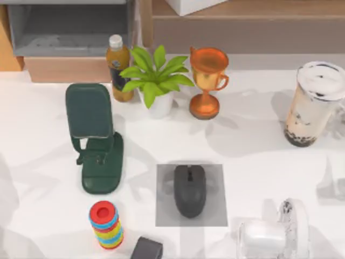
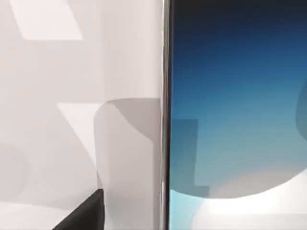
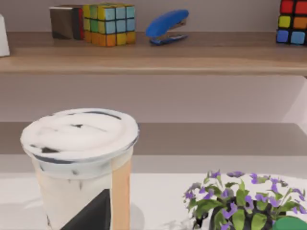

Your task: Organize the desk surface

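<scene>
Table (image 1: 253,156) spans the whole top view, cluttered. Shelving (image 1: 242,27) along back edge. Boba cup (image 1: 312,105) far right; phone stand (image 1: 94,137) left; mouse (image 1: 190,190) centred on grey mat (image 1: 215,216), prob. its home spot. Arms' fingers: can't tell.

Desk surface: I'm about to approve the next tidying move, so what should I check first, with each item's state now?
1. Mouse sits on the grey mat: ok.
2. Bubble tea cup upright: ok.
3. Trophy and potted plant upright: ok.
4. Ring stack upright, near the desk surface's front edge: ok.
5. Either hand open and free: cannot tell.
</scene>
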Available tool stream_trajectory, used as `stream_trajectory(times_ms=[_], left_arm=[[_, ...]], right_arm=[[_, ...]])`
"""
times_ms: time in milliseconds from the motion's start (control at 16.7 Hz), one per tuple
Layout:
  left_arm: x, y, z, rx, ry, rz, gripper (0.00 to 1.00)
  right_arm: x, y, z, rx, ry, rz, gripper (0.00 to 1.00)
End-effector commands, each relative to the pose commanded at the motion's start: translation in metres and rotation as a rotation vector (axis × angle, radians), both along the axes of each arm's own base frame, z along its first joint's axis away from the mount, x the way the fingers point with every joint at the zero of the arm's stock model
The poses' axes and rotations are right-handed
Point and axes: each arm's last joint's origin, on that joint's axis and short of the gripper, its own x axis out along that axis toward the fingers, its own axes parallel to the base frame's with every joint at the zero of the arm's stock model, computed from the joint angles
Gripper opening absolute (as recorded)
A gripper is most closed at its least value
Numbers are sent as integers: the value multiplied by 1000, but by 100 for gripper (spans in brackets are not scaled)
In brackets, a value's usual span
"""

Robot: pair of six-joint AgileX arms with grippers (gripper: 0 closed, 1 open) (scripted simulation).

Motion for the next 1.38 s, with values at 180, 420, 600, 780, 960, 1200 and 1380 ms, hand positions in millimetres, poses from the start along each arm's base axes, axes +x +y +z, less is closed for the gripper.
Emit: stream_trajectory(times_ms=[180, 420, 600, 780, 960, 1200, 1380], left_arm=[[0, 0, 0, 0, 0, 0, 70], [0, 0, 0, 0, 0, 0, 40], [0, 0, 0, 0, 0, 0, 17], [0, 0, 0, 0, 0, 0, 0], [0, 0, 0, 0, 0, 0, 0], [0, 0, 0, 0, 0, 0, 0], [0, -1, 13, -7, -10, 8, 0]], right_arm=[[0, 0, 0, 0, 0, 0, 100], [0, 0, 0, 0, 0, 0, 100], [0, 0, 0, 0, 0, 0, 100], [0, 0, 0, 0, 0, 0, 100], [0, 0, 0, 0, 0, 0, 100], [0, 0, 0, 0, 0, 0, 100], [0, 0, 0, 0, 0, 0, 100]])
